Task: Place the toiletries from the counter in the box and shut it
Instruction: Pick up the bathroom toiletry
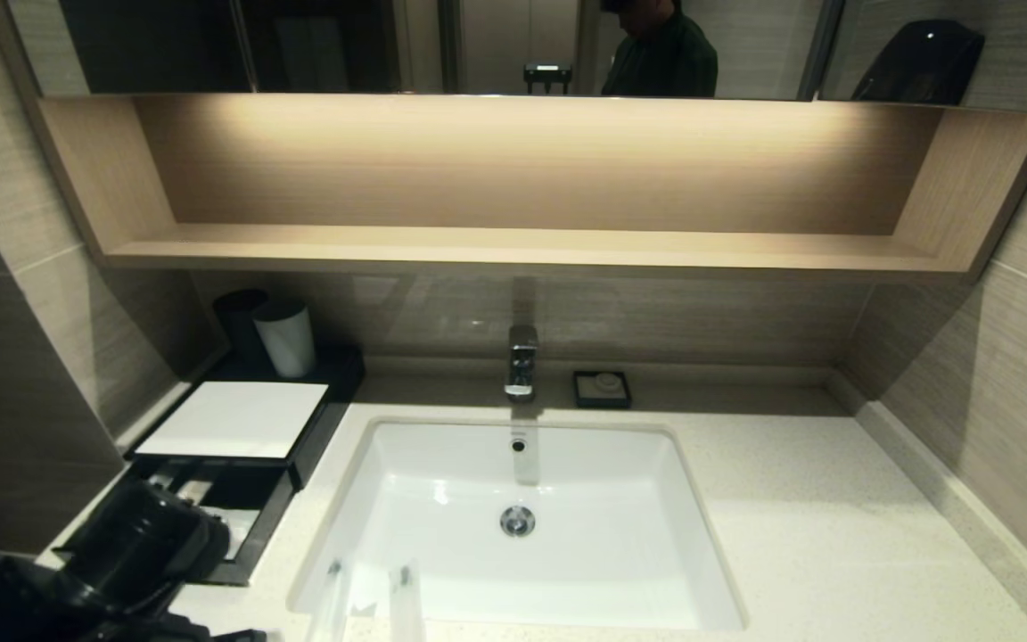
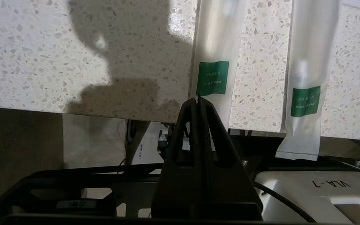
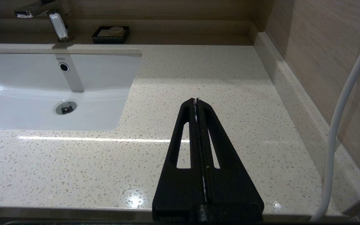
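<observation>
Box (image 1: 233,419) drawer open (packets inside); two packets (image 2: 212,62) outside.

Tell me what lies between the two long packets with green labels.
Only bare speckled counter lies between the nearer packet and the farther packet, seen in the left wrist view; the shut left pincer sits by the first.

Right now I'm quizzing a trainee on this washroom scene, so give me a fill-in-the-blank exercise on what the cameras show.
1. The two long packets each carry a ____ label.
2. The box's drawer is ____.
3. The left gripper's fingers are ____.
4. The small black dish sits beside the ____.

Missing words: green; open; shut; faucet
</observation>
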You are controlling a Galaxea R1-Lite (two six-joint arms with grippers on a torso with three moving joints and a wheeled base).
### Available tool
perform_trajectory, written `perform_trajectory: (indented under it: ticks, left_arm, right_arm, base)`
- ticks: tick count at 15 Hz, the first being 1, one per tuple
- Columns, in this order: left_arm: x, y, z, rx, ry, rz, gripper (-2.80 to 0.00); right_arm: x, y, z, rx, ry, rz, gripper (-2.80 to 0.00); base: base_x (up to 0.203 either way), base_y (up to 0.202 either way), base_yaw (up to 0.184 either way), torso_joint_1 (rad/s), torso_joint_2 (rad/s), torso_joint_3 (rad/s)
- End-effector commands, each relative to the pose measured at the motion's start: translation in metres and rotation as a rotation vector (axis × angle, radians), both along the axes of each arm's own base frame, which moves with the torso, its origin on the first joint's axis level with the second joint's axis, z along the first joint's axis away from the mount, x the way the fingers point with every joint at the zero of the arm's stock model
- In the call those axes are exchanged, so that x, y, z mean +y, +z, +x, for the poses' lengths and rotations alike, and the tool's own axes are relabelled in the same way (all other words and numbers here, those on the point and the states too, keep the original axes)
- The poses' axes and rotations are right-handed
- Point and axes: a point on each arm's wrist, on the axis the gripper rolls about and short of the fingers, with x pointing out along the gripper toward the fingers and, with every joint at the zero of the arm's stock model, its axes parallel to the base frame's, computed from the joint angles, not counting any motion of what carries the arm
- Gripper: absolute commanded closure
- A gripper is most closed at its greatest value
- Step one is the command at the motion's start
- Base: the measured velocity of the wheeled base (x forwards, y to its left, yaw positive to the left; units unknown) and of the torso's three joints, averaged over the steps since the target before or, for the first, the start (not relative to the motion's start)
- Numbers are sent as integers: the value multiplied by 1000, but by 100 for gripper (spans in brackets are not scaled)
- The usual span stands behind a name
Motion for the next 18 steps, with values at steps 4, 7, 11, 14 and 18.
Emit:
perform_trajectory:
  ticks: [4,7,11,14,18]
  left_arm:
    - [-7,-16,6,81,-15,33,0]
    - [-7,-18,8,89,-14,36,0]
    - [-10,-20,7,99,-30,44,0]
    - [-15,-21,3,106,-63,50,0]
    - [-19,-22,-2,106,-96,59,0]
  right_arm:
    - [0,0,0,0,0,0,0]
    - [0,0,0,0,2,0,0]
    - [0,0,0,0,0,0,0]
    - [0,0,0,0,0,0,0]
    - [0,0,0,0,0,0,0]
  base:
    - [0,0,0,0,0,0]
    - [0,0,0,0,0,0]
    - [0,0,0,0,0,0]
    - [0,0,0,0,0,0]
    - [0,0,0,0,0,0]
